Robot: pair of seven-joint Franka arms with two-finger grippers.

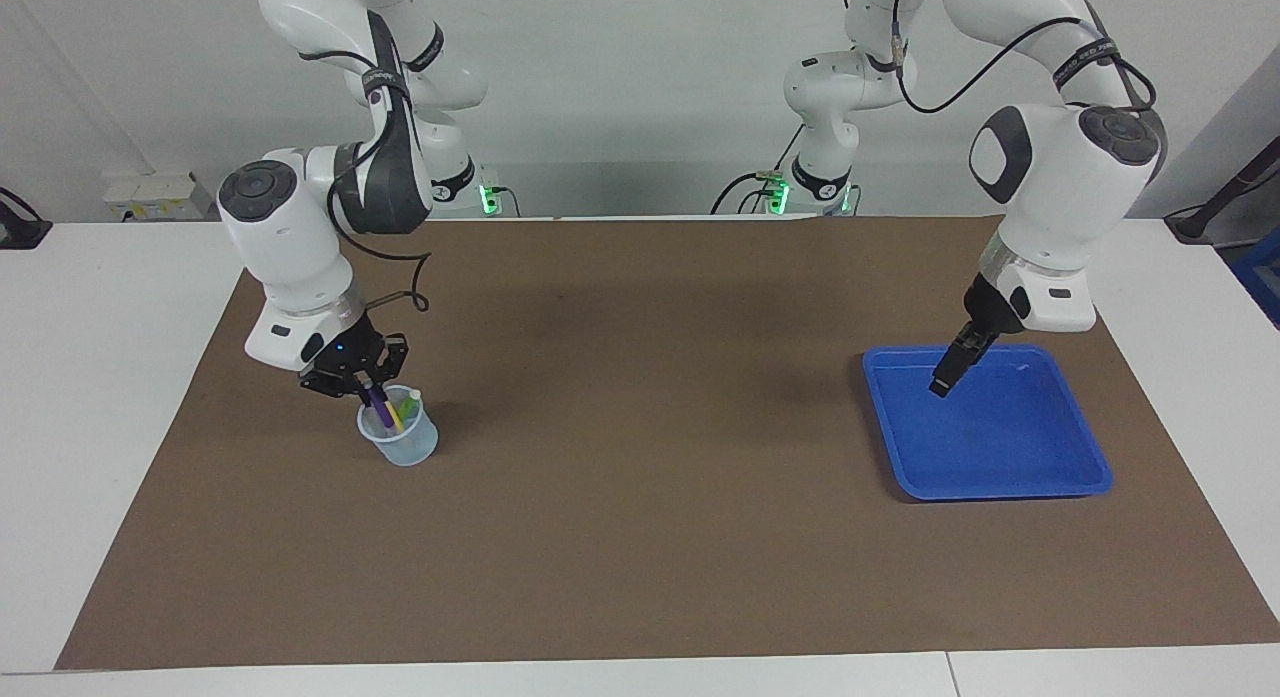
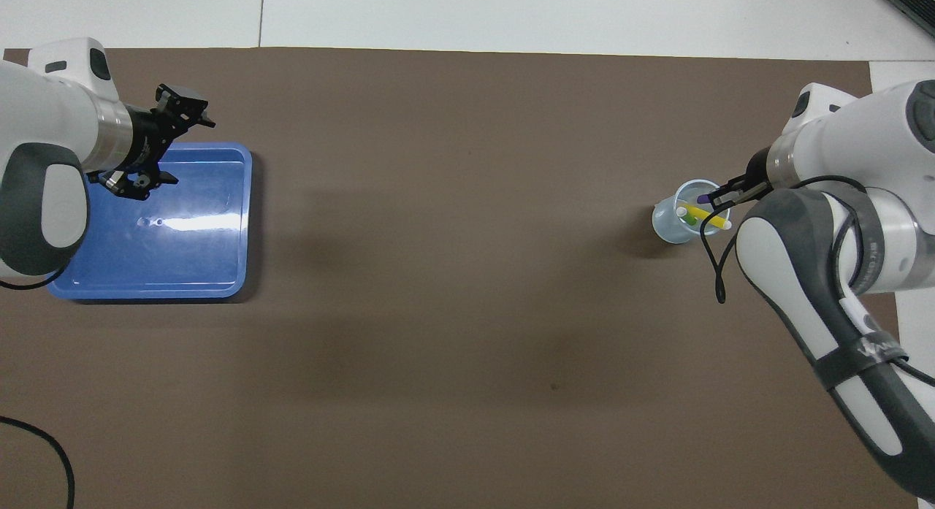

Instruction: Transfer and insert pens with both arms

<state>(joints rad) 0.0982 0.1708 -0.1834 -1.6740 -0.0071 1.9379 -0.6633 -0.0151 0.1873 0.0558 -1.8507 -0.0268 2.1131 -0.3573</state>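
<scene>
The right gripper (image 1: 361, 381) hangs low over a small clear plastic measuring cup (image 1: 412, 447) that stands on the brown mat (image 1: 640, 497) at the right arm's end of the table. All three pens are in the cup, directly under this gripper and leaning against the rim.

The slim purple marker pen (image 1: 378, 407) stands steepest. Its upper end rises out of the cup right at the gripper's tip, so pen and gripper meet there. The gripper is clamped on the pen.

The slim yellow marker pen (image 1: 393, 414) leans just beside the purple one, on the side away from the gripper's wrist. In the overhead view it lies slantwise across the cup's mouth with its pale end poking over the rim, below the gripper's tip.

The slim green marker pen (image 1: 408, 410) sits farthest from the gripper inside the cup, with its pale translucent cap end uppermost.

The left gripper (image 1: 941, 383) hangs with its jaws spread wide and nothing between them. Beneath it is the shallow blue plastic tray (image 1: 1000, 467), and it is over the tray's edge farther from the robots. The pens are well apart from this gripper, at the table's other end.
</scene>
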